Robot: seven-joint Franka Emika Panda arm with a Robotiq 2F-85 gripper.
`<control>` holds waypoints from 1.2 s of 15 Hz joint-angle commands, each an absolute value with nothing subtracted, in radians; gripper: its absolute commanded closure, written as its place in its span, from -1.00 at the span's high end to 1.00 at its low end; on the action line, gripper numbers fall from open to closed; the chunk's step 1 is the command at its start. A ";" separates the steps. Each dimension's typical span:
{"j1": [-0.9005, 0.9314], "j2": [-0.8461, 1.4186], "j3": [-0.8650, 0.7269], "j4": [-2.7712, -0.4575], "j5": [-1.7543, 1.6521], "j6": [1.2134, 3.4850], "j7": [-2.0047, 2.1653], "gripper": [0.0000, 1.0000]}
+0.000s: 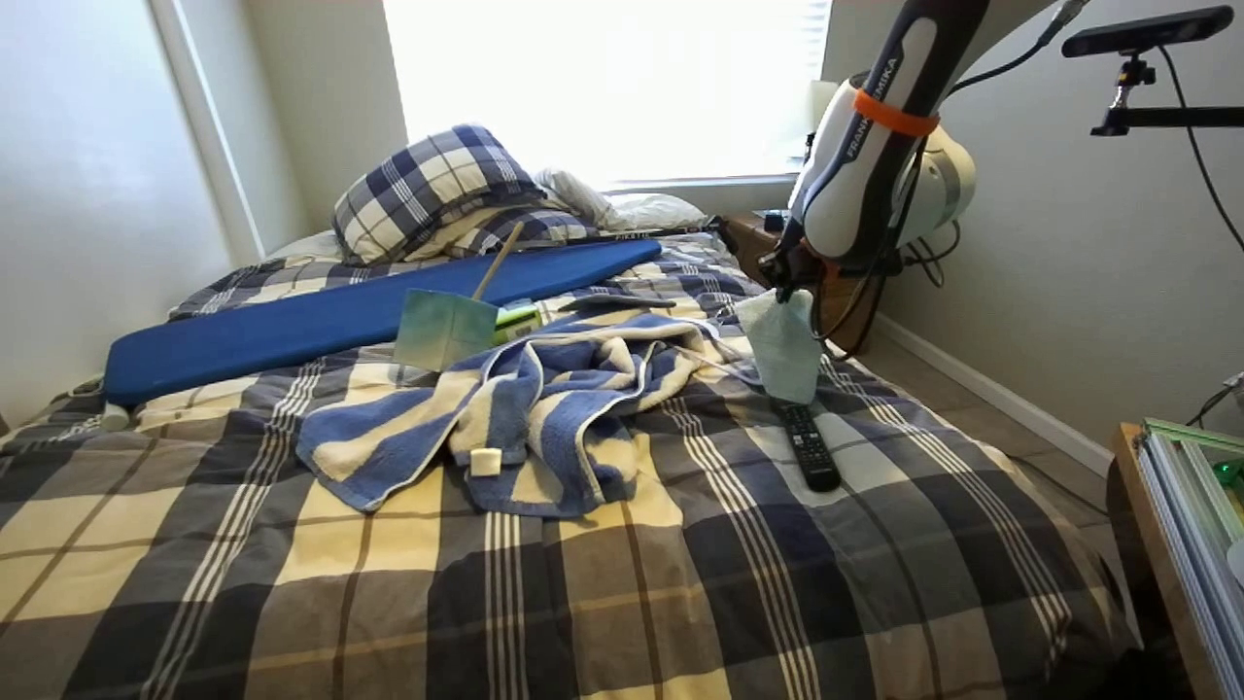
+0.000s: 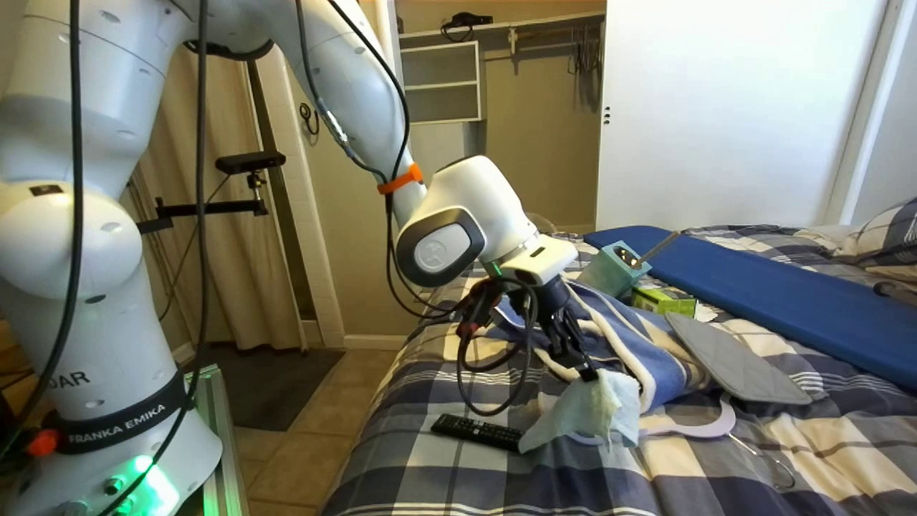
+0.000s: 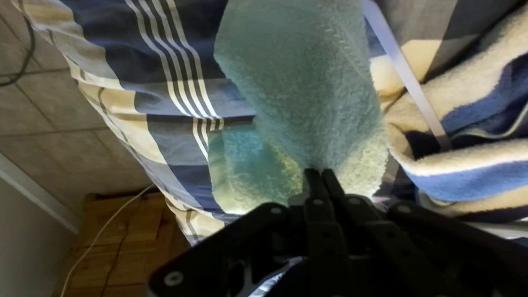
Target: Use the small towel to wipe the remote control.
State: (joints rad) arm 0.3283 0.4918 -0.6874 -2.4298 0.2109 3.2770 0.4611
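1. Your gripper (image 3: 320, 172) pinches the small pale green towel (image 1: 785, 352) near its top, fingertips together, the rest draping below.
2. The black remote control (image 2: 474, 431) lies buttons-up on the plaid bedspread (image 1: 583, 608) at the towel's lower corner; you can't tell whether they touch.
3. Expect the towel to handle light, soft and limp: this high grip probably lets it trail, not press.
4. The remote looks stiff and smooth, likely to skid; any hold belongs across its narrow middle.

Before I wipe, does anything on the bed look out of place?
Yes: a pale hanger pokes out from the crumpled striped towel, and a blue board lies on the bed; neither usually belongs there.
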 commanded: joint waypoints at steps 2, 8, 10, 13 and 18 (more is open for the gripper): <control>0.330 0.443 -0.696 -2.449 0.189 3.371 0.436 -0.99; 0.053 0.377 -0.350 -2.392 0.082 3.402 0.400 -0.42; -0.100 0.358 -0.183 -2.396 -0.036 3.403 0.439 -0.16; -0.319 0.338 0.054 -2.432 -0.257 3.357 0.540 0.25; -0.694 0.306 0.441 -2.555 -0.320 3.118 0.468 0.94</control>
State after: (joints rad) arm -0.5028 0.3709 0.2601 -2.4568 -0.2938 3.2409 0.5039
